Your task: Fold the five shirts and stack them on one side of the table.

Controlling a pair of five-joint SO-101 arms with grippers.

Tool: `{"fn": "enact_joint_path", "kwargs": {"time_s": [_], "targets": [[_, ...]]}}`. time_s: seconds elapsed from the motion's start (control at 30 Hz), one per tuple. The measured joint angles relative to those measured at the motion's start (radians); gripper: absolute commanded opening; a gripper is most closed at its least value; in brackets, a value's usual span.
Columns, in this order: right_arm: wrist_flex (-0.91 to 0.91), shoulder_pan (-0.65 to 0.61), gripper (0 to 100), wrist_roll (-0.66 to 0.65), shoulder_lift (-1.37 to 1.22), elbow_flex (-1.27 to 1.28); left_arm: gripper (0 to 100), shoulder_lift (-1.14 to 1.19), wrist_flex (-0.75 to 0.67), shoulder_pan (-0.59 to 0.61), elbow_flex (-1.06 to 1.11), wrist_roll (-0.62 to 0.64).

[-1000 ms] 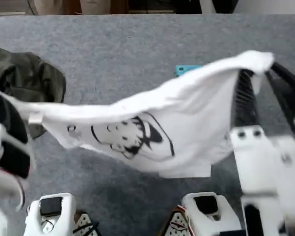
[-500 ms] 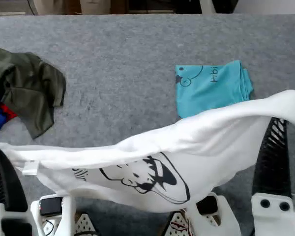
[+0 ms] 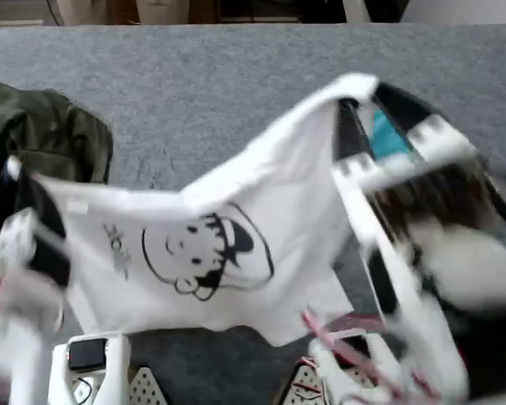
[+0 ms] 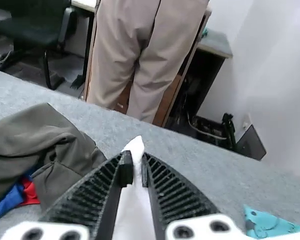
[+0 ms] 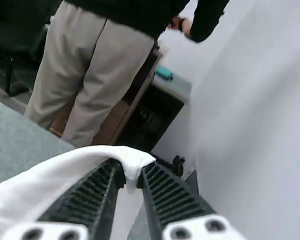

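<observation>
A white shirt with a black cartoon face hangs stretched in the air between both arms, above the grey table. My left gripper is shut on one corner of the white shirt, at the left in the high view. My right gripper is shut on the other corner of the white shirt, raised at the right in the high view. A folded teal shirt lies behind the right arm, mostly hidden. A crumpled dark green shirt lies at the left edge over blue and red cloth.
The arm bases stand at the table's near edge. A strip along the far edge of the grey table is bare cloth-free surface. Beyond the table stand a desk, cables and a person in beige trousers.
Both arms have lowered the white shirt slightly. The right arm now covers most of the teal shirt; the cartoon print faces up more fully.
</observation>
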State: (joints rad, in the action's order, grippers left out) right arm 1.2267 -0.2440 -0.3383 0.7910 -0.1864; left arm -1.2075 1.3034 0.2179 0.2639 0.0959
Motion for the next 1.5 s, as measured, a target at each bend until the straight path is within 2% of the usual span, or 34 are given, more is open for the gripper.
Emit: {"fn": "enact_joint_path", "kwargs": {"time_s": [0.17, 0.27, 0.43, 0.63, 0.87, 1.03, 1.17, 1.27, 1.5], "targets": [[-0.284, 0.0, 0.2, -0.002, -0.026, 0.301, 2, 0.026, -0.359, 0.0, 0.322, 0.0], [-0.41, 0.0, 0.1, 0.002, -0.1, 0.354, 2, 0.112, -0.512, 0.0, 0.4, 0.0], [-0.522, 0.002, 0.1, 0.091, -0.281, 0.296, 2, 0.325, -0.674, 0.031, 0.387, 0.002], [-0.571, 0.02, 0.1, 0.167, -0.563, 0.048, 2, 0.566, -0.799, 0.044, 0.249, 0.002], [-0.542, 0.034, 0.1, 0.167, -0.858, -0.221, 2, 0.783, -0.813, 0.046, 0.121, 0.002], [-0.423, 0.034, 0.1, 0.167, -0.922, -0.285, 2, 0.844, -0.813, 0.048, 0.104, 0.002], [-0.262, 0.037, 0.1, 0.161, -0.922, -0.287, 2, 0.845, -0.795, 0.06, 0.104, -0.017], [-0.114, 0.041, 0.1, 0.077, -0.922, -0.287, 2, 0.847, -0.717, 0.08, 0.081, -0.068], [0.209, 0.041, 0.1, -0.057, -0.919, -0.287, 2, 0.753, -0.399, 0.077, 0.02, -0.207]]}}
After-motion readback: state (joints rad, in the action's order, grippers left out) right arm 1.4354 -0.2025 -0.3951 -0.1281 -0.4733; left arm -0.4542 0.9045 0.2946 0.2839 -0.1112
